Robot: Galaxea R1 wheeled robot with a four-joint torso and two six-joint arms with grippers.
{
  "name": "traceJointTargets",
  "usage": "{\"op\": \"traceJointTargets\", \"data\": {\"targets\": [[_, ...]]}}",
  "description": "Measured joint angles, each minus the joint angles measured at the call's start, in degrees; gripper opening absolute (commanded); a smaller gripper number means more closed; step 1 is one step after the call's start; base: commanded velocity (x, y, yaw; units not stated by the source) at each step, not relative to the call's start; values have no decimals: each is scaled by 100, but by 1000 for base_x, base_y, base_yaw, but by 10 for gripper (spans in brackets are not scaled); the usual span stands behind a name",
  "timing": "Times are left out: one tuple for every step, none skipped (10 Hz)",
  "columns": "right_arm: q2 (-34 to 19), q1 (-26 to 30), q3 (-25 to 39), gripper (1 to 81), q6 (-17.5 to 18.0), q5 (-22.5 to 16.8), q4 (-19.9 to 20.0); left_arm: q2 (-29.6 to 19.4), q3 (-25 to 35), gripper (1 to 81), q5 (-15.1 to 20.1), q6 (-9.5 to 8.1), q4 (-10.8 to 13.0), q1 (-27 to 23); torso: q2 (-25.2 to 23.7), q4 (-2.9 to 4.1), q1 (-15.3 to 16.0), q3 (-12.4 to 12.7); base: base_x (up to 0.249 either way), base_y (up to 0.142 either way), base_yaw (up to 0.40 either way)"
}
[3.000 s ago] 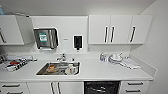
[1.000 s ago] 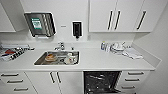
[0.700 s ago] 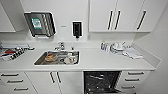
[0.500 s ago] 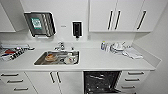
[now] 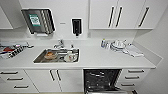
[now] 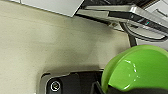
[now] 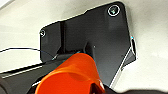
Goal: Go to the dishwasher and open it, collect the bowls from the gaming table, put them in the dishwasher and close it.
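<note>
Dishwasher [image 5: 101, 80] sits under the white surface [image 5: 100, 58], right of the sink [image 5: 57, 55], and its door is open. Dark racks show inside it. Its steel door edge also shows in the left wrist view, above a pale floor [image 6: 50, 45].

The sink holds dishes: an orange-brown one on the left and a white one on the right. A tap [image 5: 59, 44] stands behind it. On the right part of the surface is a pile of white plates [image 5: 118, 45] with a small bottle beside them. At the far left a rack [image 5: 11, 51] holds more things, too blurry to name.

A green bowl [image 6: 140, 70] shows big and close in the left wrist view, right at the left claw. I cannot tell how far that claw is open. An orange cup [image 7: 71, 75] shows close in the right wrist view, at the right claw. I cannot tell that claw's opening either.

Compared with three seconds ago, the view has tilted down, so the open dishwasher now shows more fully.
</note>
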Motion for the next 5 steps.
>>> {"op": "traceJointTargets", "data": {"targets": [[0, 28, 2, 10, -2, 0, 0, -63, 177, 10, 201, 0, 0, -262, 4, 0, 2, -142, 0, 0, 0], [0, 77, 20, 10, 0, 9, 0, -122, 295, 10, 391, -2, -2, -502, 4, 0, 2, -273, 0, 0, 0], [0, 94, 63, 10, 0, 20, 0, -173, 395, 10, 614, -11, -5, -713, 9, 0, 4, -334, 0, 0, 0], [2, 113, 100, 10, -2, 43, 4, -204, 480, 10, 788, -11, -7, -942, 9, 0, 4, -378, 0, 0, 0], [-2, 110, 122, 10, -2, 37, 4, -196, 557, 10, 1003, -11, -24, -1167, 11, 0, 6, -371, 0, 0, 0]]}}
